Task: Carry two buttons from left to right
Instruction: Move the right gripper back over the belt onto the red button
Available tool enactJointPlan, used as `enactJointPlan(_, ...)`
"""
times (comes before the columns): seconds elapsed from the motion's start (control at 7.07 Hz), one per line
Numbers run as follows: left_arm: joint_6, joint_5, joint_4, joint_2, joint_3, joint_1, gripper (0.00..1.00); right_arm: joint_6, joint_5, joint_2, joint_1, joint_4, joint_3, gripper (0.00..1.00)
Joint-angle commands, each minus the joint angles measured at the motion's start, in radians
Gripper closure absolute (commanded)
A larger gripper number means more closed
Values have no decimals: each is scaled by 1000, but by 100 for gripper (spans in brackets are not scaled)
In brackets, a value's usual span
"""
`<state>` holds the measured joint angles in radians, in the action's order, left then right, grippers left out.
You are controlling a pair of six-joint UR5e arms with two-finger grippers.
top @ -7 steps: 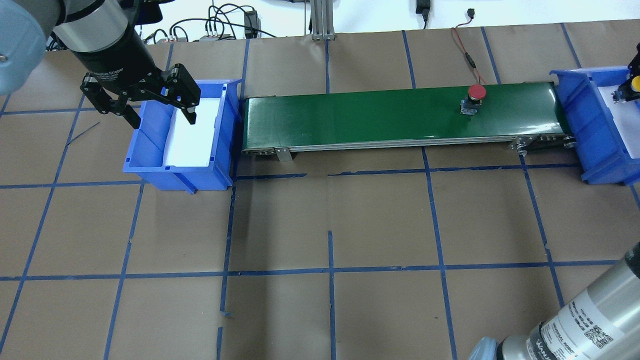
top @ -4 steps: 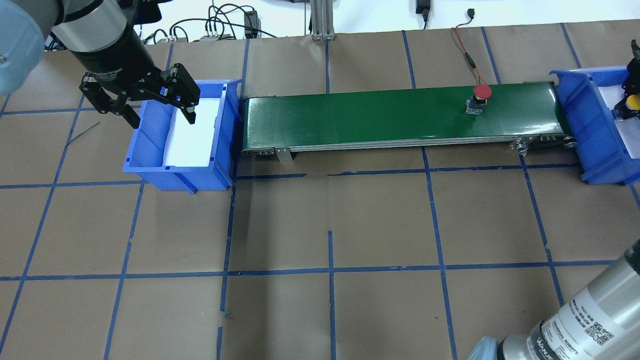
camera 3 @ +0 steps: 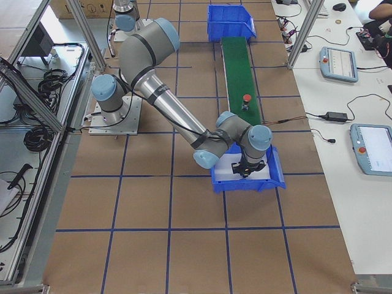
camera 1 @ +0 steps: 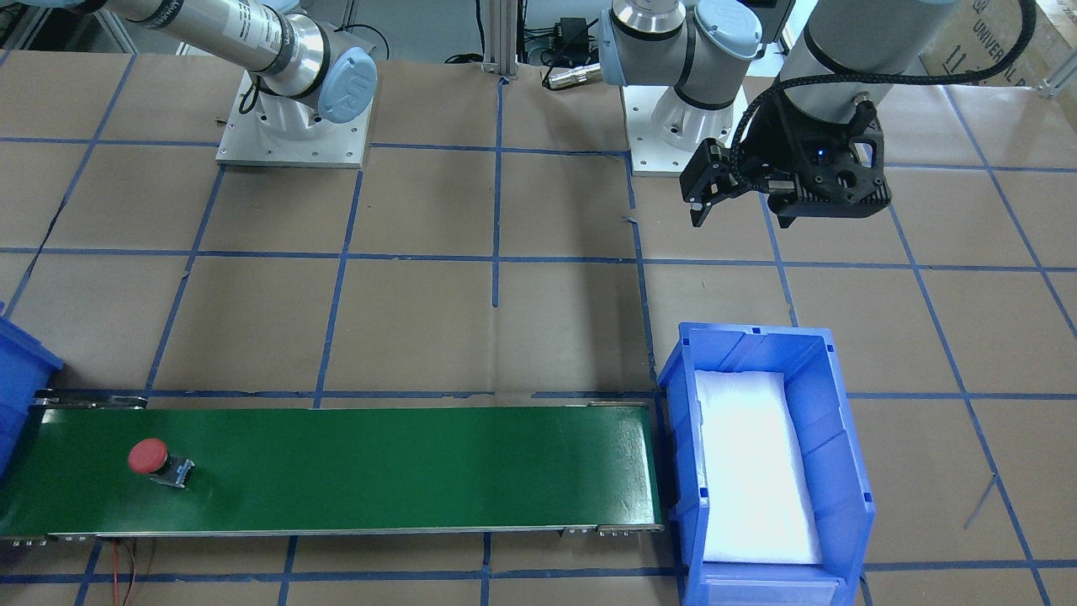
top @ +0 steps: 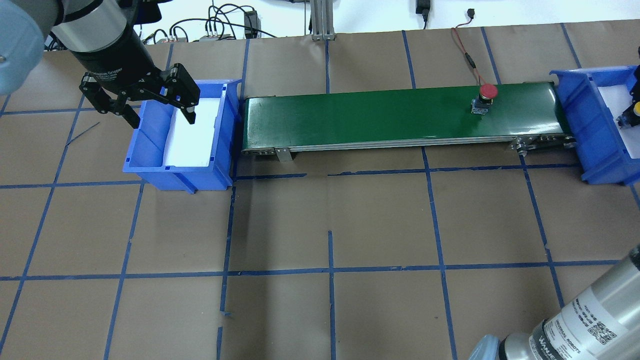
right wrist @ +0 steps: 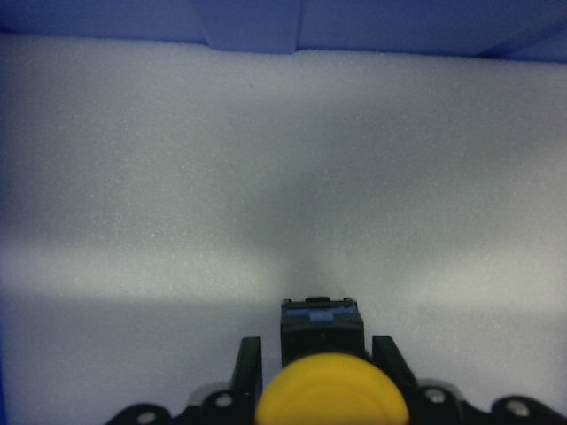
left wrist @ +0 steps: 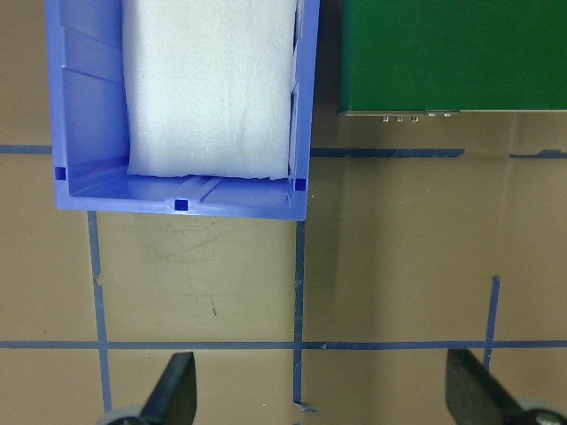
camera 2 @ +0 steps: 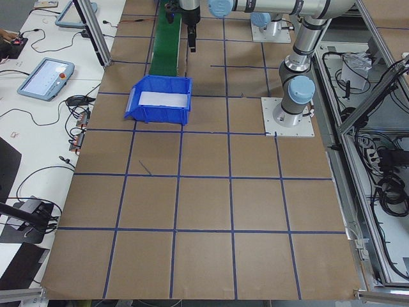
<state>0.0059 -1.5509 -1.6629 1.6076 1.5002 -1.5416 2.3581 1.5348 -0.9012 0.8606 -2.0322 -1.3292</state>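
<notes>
Now: yellow button [right wrist: 332,394], just released between right jaws at frame bottom, on bin foam [right wrist: 266,159]; left jaws apart.

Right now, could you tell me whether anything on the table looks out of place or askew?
Nothing is spilled or damaged. The red button on the green belt may lie tipped on its side, though I cannot be sure. The right gripper has just let go of the yellow button.

Overhead and front-facing cameras looked down on the green conveyor [top: 375,115] from opposite sides; both side cameras viewed it lengthwise.
</notes>
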Motion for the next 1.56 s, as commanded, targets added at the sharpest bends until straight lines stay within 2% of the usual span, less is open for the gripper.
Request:
enactJointPlan(0.0,2,0,0,2,0,0,0,1,-11,-31,-2,4,4,0)
enactJointPlan(0.14,2,0,0,0,0,2,0,15,-53,-69,-3,13,2,3)
enactJointPlan(0.28,2,0,0,0,0,2,0,13,-53,-128,9,53,2,4)
enactJointPlan(0.42,2,0,0,0,0,2,0,12,-56,-178,44,94,2,13)
enactJointPlan(0.57,2,0,0,0,0,2,0,3,-58,-208,82,160,2,10)
enactJointPlan(0.71,2,0,0,0,0,2,0,-5,-56,-234,137,188,-10,0)
enactJointPlan(0.85,2,0,0,0,0,2,0,-99,-53,-245,178,196,-39,0)
enactJointPlan(0.99,2,0,0,0,0,2,0,-156,-65,-246,190,251,-80,0)
enactJointPlan(1.13,2,0,0,0,0,2,0,-341,-128,-240,216,250,-109,0)
enactJointPlan(1.27,2,0,0,0,0,2,0,-394,-128,-236,239,227,-136,0)
enactJointPlan(1.41,2,0,0,0,2,0,0,-393,-119,-213,245,116,-166,0)
